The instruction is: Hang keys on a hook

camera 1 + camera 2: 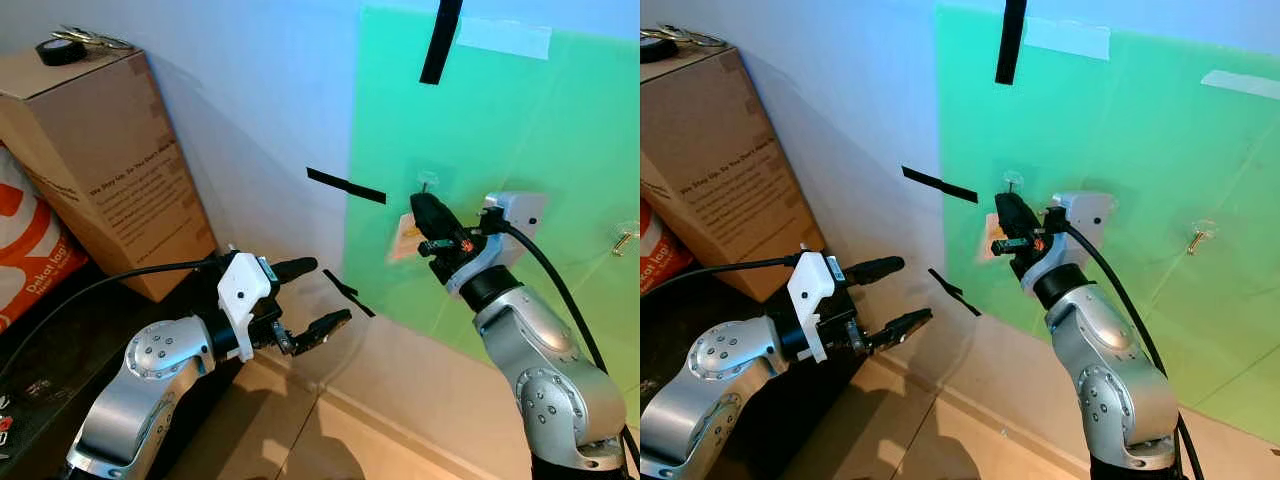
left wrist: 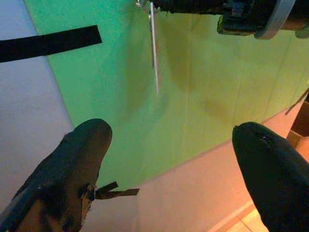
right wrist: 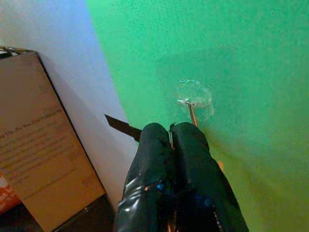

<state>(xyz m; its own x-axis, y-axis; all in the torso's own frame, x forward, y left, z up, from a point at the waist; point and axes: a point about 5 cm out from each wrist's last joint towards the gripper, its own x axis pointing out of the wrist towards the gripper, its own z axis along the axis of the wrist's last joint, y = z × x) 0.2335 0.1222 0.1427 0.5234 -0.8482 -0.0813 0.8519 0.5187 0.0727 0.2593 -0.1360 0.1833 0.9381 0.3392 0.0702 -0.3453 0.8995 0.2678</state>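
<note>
A clear adhesive hook is stuck on the green sheet taped to the wall, near the centre of the head views. The keys hang from the tips of the right end effector, whose two black fingers are pressed together around them; a small pale tag sits just beside it against the sheet. The left end effector, at lower centre-left, hovers with its fingers spread wide, gripping nothing, well apart from the hook. Black tape strips mark the wall. A cardboard box stands at the upper left, a tape roll on top.
</note>
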